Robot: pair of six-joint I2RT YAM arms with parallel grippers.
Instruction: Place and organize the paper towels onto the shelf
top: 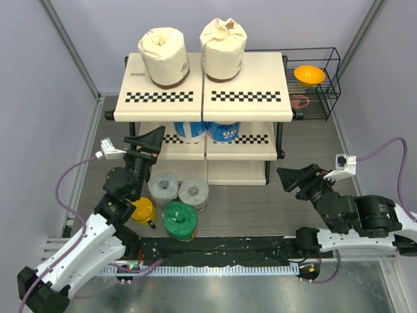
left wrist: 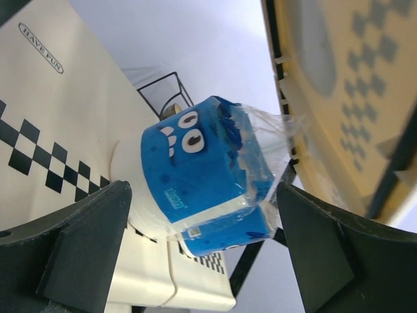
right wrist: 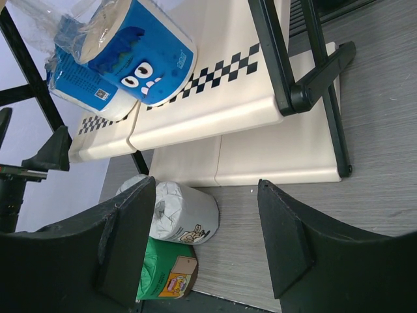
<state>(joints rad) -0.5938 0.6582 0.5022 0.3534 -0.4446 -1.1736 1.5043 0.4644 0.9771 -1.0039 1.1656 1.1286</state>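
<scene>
Two cream paper towels stand on the top board of the shelf. Two blue-and-white rolls sit on its middle tier. On the floor in front lie two grey rolls and a green one. My left gripper is open at the middle tier's left end, facing a blue roll without touching it. My right gripper hangs open and empty right of the shelf, facing a grey roll and the green roll.
A small yellow mug stands beside my left arm, left of the green roll. A black wire rack holding an orange bowl sits at the shelf's right. Grey walls close in both sides.
</scene>
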